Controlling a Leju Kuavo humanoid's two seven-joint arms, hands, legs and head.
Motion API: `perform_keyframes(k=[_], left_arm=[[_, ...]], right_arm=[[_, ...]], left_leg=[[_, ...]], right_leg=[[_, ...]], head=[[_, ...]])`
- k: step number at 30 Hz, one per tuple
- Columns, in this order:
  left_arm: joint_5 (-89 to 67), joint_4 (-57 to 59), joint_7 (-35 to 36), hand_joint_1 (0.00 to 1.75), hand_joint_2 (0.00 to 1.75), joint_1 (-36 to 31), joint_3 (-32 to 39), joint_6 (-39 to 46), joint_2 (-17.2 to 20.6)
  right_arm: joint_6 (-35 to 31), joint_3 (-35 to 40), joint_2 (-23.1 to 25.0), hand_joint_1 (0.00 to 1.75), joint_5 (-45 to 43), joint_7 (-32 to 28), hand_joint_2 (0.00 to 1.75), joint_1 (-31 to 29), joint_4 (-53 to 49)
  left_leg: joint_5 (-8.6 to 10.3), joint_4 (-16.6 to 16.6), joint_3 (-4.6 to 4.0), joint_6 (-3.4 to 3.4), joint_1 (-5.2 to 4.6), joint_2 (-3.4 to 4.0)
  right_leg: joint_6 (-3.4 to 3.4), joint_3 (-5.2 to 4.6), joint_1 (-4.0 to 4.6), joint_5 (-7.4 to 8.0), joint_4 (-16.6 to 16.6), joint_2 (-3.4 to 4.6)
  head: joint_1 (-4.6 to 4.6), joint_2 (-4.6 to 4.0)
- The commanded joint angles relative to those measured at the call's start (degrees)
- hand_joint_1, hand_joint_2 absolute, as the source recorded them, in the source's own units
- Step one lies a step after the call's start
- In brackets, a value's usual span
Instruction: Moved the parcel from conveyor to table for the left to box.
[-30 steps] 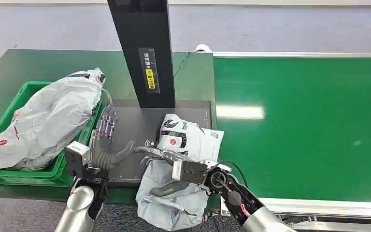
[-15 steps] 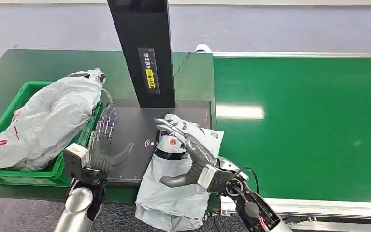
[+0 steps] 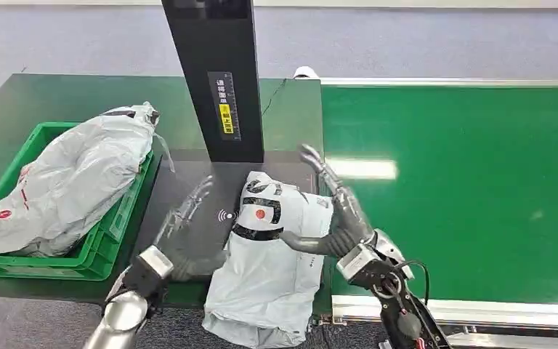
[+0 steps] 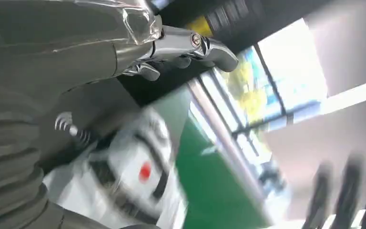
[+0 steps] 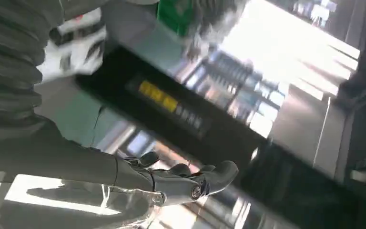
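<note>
One green crate [image 3: 109,243] sits at the left end of the dark green table [image 3: 58,94], and it holds one large grey plastic bag [image 3: 69,182] that bulges well above the rim and spills over the near edge; red marks show on the bag's lower part. Whether anything lies under that bag cannot be told. One parcel [image 3: 269,262], a grey-white mailer with black lettering and a red dot, lies outside the crate on the black scanner plate [image 3: 189,182], its lower end hanging over the table's front edge. It rests just left of the seam where the table meets the bright green conveyor [image 3: 465,189], and is off the belt. A single black post [image 3: 214,73] with a yellow label rises from the back of the plate, just behind the parcel. Two hands are in view, one on each side of the parcel. The left hand [image 3: 185,240] lies low over the plate beside the parcel's left edge, fingers stretched and spread, thumb pointing toward the parcel, gripping nothing. The right hand [image 3: 334,211] stands at the parcel's right edge with fingers extended upward and apart, thumb reaching across the mailer's top surface; it holds nothing. In the left wrist view the parcel [image 4: 133,176] appears blurred beyond the thumb [image 4: 190,45].
</note>
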Motion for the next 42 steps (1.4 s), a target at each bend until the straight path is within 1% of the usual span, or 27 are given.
perform_keyframes(k=[1,2,3,5,7,10,11,14,19,23,28,29,30,31,35,38,42], left_arm=[[-7.49,5.31,2.02,0.00,1.75,-2.54,-12.19,-1.81,3.74],[-10.46,6.70,5.03,0.00,1.75,-3.17,-13.23,-1.20,3.96],[-12.02,8.15,6.47,0.00,1.75,-3.72,-13.77,-0.96,3.96],[-15.40,11.26,9.32,0.00,1.75,-4.85,-14.81,-1.14,4.05],[-16.16,12.98,10.20,0.00,1.75,-5.22,-14.83,-1.02,3.82],[-19.07,15.66,14.47,0.00,1.75,-5.95,-14.86,-0.25,3.38],[-24.49,17.22,19.70,0.00,1.75,-6.93,-16.16,2.12,3.49],[-27.55,20.36,22.52,0.00,1.75,-8.02,-15.49,2.79,2.32],[-30.13,20.88,23.42,0.00,1.75,-7.42,-12.54,2.75,1.20],[-30.13,20.88,23.42,0.00,1.75,-7.42,-12.54,2.75,1.20],[-30.13,20.88,23.42,0.00,1.75,-7.42,-12.54,2.75,1.20],[-30.15,20.43,22.80,0.73,1.75,-7.16,-12.33,2.02,1.26],[-30.49,20.36,22.39,1.66,1.75,-6.97,-12.44,1.64,1.41],[-30.43,20.34,21.86,1.64,1.75,-6.99,-12.32,1.61,1.29],[-29.70,19.22,18.89,1.75,1.75,-7.27,-12.38,2.40,0.94],[-28.53,16.90,15.92,1.75,1.75,-7.41,-11.85,4.73,0.71],[-28.58,16.80,16.04,1.75,1.75,-7.59,-11.84,4.68,0.66]], right_arm=[[2.38,-7.34,2.50,0.00,-4.41,1.50,1.75,1.72,-0.18],[1.81,-7.56,2.62,0.00,-4.27,1.04,1.75,2.08,-0.29],[1.65,-7.63,2.68,0.00,-4.19,0.93,1.75,2.33,-0.41],[0.23,-7.67,2.77,0.00,-2.71,-0.11,1.75,2.78,-1.02],[0.22,-7.68,2.84,0.00,-2.50,-0.05,1.75,2.99,-1.26],[-0.10,-7.77,3.03,0.00,-1.54,0.21,1.75,3.57,-1.76],[-0.41,-8.09,3.15,0.00,-1.21,0.45,1.75,4.01,-2.28],[-0.52,-8.64,3.30,0.00,-1.06,0.57,1.75,4.37,-2.83],[-0.63,-9.35,3.53,0.00,-0.68,0.98,1.75,4.71,-3.25],[-0.63,-9.35,3.53,0.00,-0.68,0.98,1.75,4.71,-3.25],[-0.63,-9.35,3.53,0.00,-0.68,0.98,1.75,4.71,-3.25],[-0.65,-9.53,3.64,0.00,-0.63,1.12,1.75,4.84,-3.31],[-0.66,-9.70,3.57,0.00,-0.69,1.11,1.75,5.20,-3.56],[-0.66,-9.81,3.53,0.00,-0.67,1.13,1.75,5.29,-3.63],[-0.68,-10.28,3.34,0.00,-0.51,1.23,1.75,6.28,-4.42],[-0.74,-10.76,3.17,0.00,-0.23,1.29,1.75,7.32,-5.35],[-0.74,-10.78,3.16,0.00,-0.23,1.29,1.75,7.34,-5.39]], left_leg=[[0.02,-0.06,0.09,0.02,-0.01,-0.04],[0.02,-0.06,0.08,0.01,-0.01,-0.04],[0.05,-0.13,0.17,0.02,-0.02,-0.11],[0.02,-0.06,0.10,0.01,-0.02,-0.07],[0.04,-0.10,0.16,0.01,-0.02,-0.11],[0.02,-0.08,0.13,0.02,-0.03,-0.04],[0.01,-0.07,0.13,0.01,-0.03,0.00],[0.03,-0.06,0.11,0.02,-0.03,-0.09],[0.03,-0.11,0.20,0.03,-0.02,0.00],[0.03,-0.06,0.13,0.02,-0.04,0.00],[0.03,-0.06,0.27,0.02,-0.02,0.03],[0.05,-0.11,0.30,0.03,-0.02,0.06],[0.05,-0.10,0.33,0.03,-0.02,0.05],[0.02,-0.05,0.34,0.02,-0.01,0.04],[0.02,-0.07,0.40,0.02,-0.03,-0.01],[0.01,-0.04,0.42,0.02,-0.01,0.00],[0.02,-0.05,0.41,0.03,-0.01,0.01]], right_leg=[[-0.01,0.10,-0.01,0.00,-0.06,-0.07],[-0.01,0.09,-0.01,0.00,-0.06,-0.07],[-0.01,0.20,-0.01,0.01,-0.12,-0.15],[-0.01,0.11,-0.01,-0.01,-0.05,-0.10],[-0.01,0.17,-0.01,-0.01,-0.09,-0.14],[0.00,0.11,-0.02,0.00,-0.06,-0.06],[0.00,0.10,-0.02,-0.01,-0.06,-0.04],[0.00,0.11,-0.02,-0.02,-0.05,-0.12],[0.00,0.19,0.00,0.01,-0.11,-0.05],[0.00,0.13,-0.03,0.01,-0.04,-0.02],[-0.01,0.27,-0.02,0.02,-0.05,0.00],[-0.01,0.30,-0.01,0.06,-0.10,0.02],[-0.01,0.33,-0.01,0.05,-0.10,0.01],[0.00,0.34,0.00,0.02,-0.06,0.01],[0.00,0.43,-0.03,0.00,-0.05,-0.04],[0.00,0.47,0.00,0.00,-0.05,-0.03],[0.00,0.45,0.00,0.02,-0.08,-0.03]], head=[[0.00,0.00],[0.00,0.00],[0.00,0.00],[-0.02,0.00],[0.00,0.00],[0.00,0.00],[-0.02,0.00],[0.00,0.00],[0.02,0.00],[0.00,0.00],[0.00,0.00],[0.00,0.00],[0.00,0.00],[0.00,0.00],[0.00,0.00],[0.00,0.00],[0.00,0.00]])
